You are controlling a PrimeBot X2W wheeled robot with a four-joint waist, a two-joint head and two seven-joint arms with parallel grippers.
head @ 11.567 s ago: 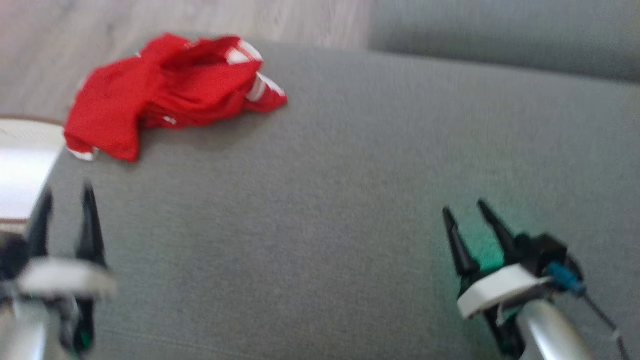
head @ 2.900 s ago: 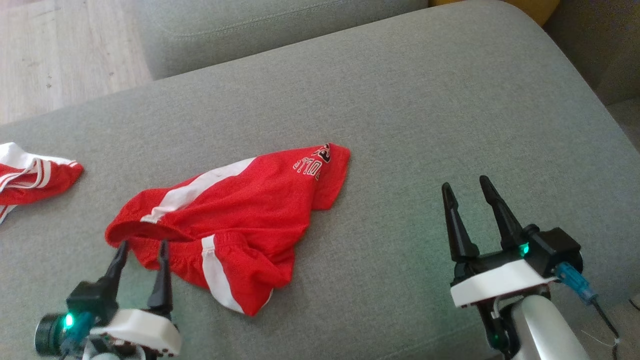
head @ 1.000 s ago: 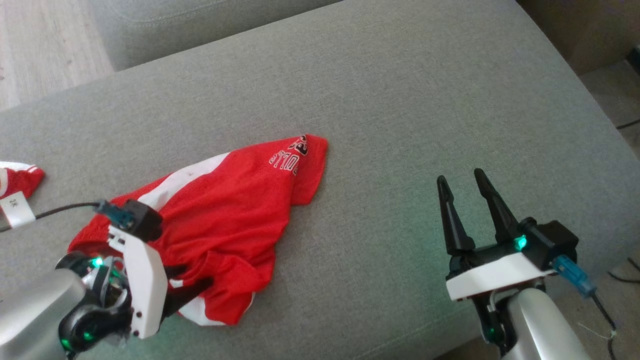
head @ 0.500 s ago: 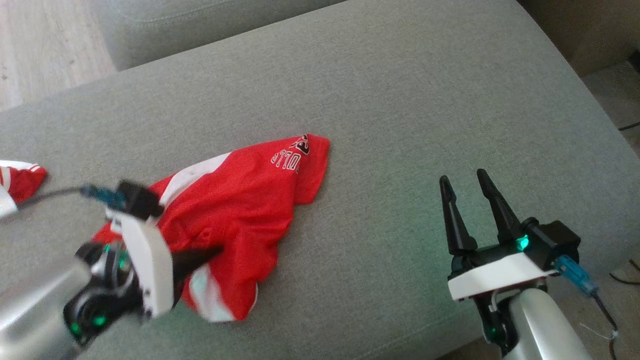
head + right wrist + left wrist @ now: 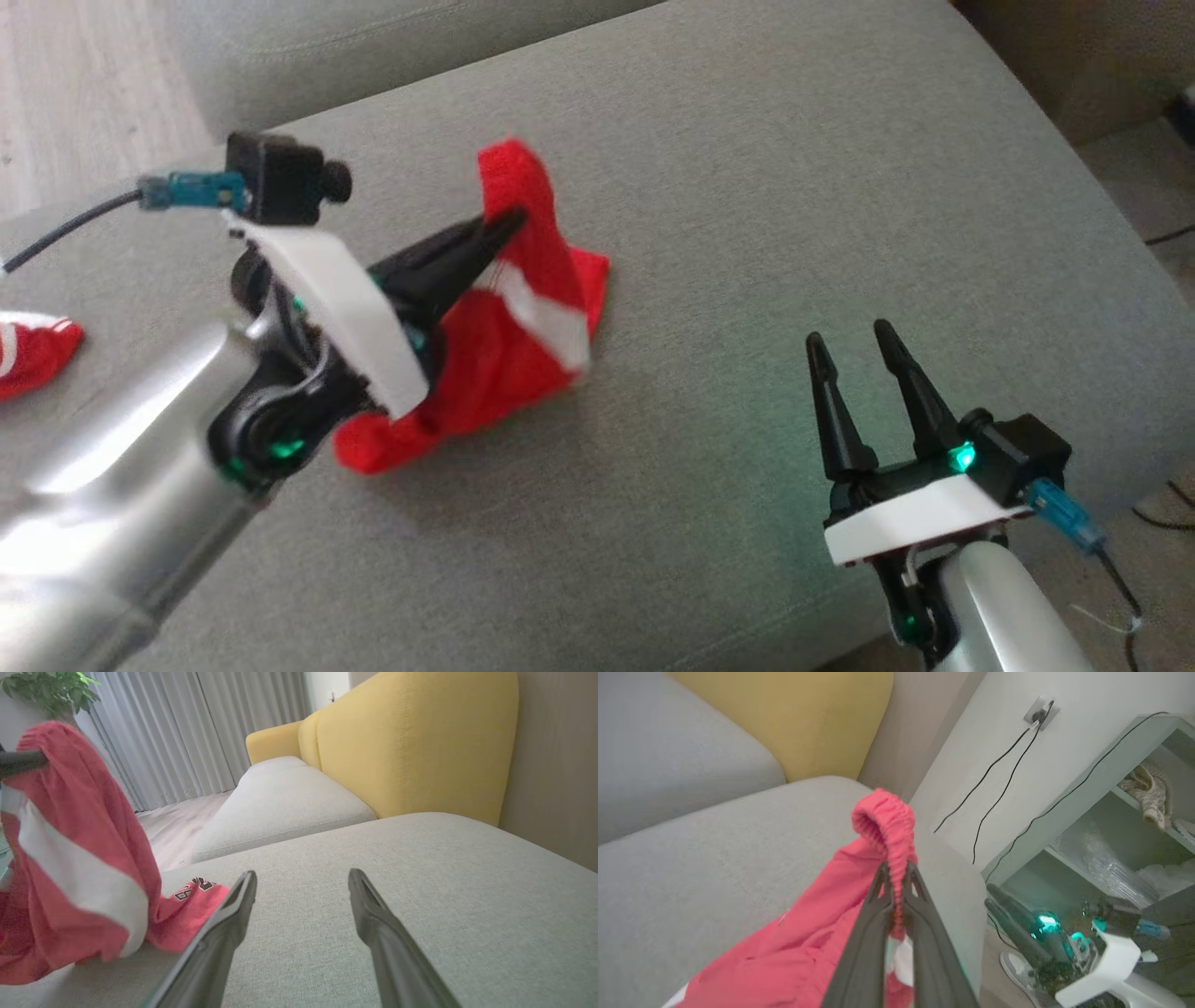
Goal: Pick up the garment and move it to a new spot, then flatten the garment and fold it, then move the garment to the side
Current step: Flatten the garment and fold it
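Left claw is clamped tight on the elastic waistband of the red shorts. That end is lifted, while the lower cloth is rested on the grey sofa cushion. Right claw is held wide apart above the cushion, beside the shorts, with nothing gripped.

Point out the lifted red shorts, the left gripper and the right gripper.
red shorts [image 5: 490, 359], head view, red cloth below the white stripe.
left gripper [image 5: 896, 868], left wrist view, between fingertips pinching the waistband.
right gripper [image 5: 850, 336], head view, gap between its open fingertips.
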